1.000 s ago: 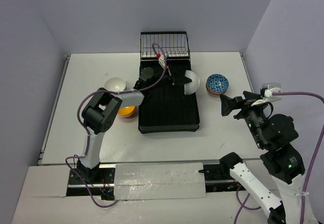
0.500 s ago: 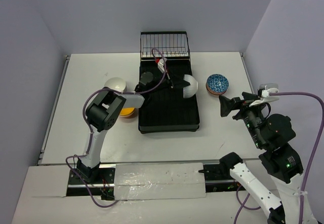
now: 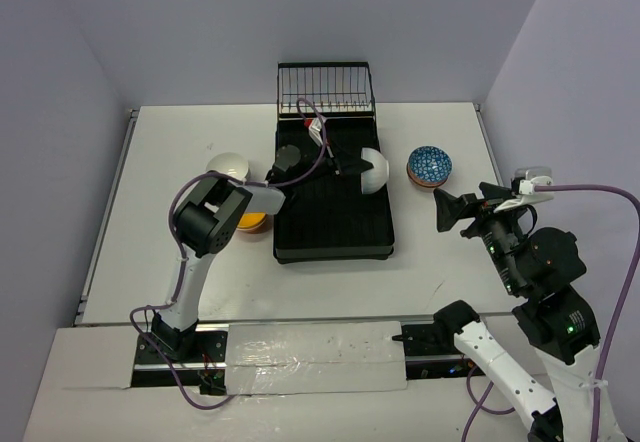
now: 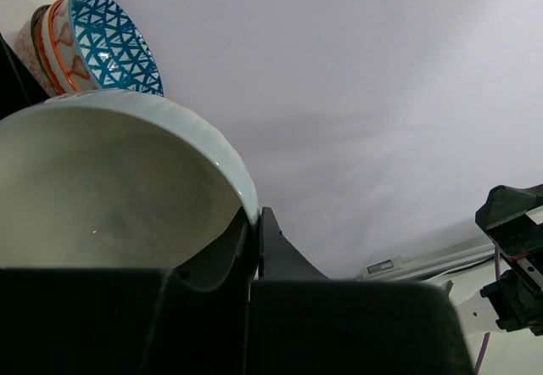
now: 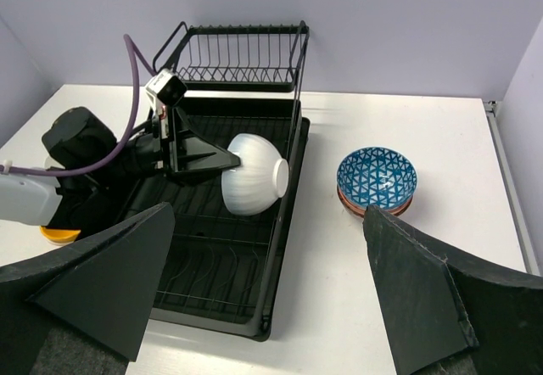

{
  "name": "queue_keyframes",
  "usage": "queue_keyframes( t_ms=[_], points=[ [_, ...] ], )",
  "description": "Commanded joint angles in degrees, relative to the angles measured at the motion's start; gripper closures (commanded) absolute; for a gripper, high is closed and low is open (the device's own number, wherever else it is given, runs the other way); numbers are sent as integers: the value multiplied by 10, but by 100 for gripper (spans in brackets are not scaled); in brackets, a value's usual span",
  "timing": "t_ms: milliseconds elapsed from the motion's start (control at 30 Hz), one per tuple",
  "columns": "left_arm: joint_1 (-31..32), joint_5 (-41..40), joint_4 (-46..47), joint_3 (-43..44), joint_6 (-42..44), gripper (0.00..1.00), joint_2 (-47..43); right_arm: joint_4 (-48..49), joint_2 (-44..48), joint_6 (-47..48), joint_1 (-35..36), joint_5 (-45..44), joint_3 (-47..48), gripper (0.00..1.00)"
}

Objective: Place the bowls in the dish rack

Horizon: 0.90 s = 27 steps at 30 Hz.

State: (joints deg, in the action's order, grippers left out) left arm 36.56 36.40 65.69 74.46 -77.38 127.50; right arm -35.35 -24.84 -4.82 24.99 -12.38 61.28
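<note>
My left gripper is shut on the rim of a plain white bowl and holds it on its side above the right part of the black dish rack. The right wrist view shows this bowl, the left gripper and the rack. In the left wrist view the bowl fills the left side, its rim between my fingers. A stack of bowls with a blue-patterned one on top stands on the table right of the rack, seen also in the right wrist view. My right gripper is open and empty near that stack.
Another white bowl and an orange-yellow bowl sit on the table left of the rack. The raised wire basket is at the rack's far end. Walls close the table on three sides.
My left gripper has shifted the white bowl slightly inward and lower over the rack. The right arm has barely moved.
</note>
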Motion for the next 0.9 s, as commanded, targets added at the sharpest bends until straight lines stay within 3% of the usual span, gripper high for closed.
queue_keyframes(
  t_ms=[0, 633, 867],
  points=[
    [1, 2, 82, -4, -26, 100, 6, 15, 3, 4, 4, 1, -5, 0],
    [1, -4, 78, -35, -29, 99, 10, 18, 15, -1, 4, 2, -4, 0],
    [-1, -12, 74, -53, -28, 95, 9, 18, 20, -6, 5, -3, -6, 0]
  ],
)
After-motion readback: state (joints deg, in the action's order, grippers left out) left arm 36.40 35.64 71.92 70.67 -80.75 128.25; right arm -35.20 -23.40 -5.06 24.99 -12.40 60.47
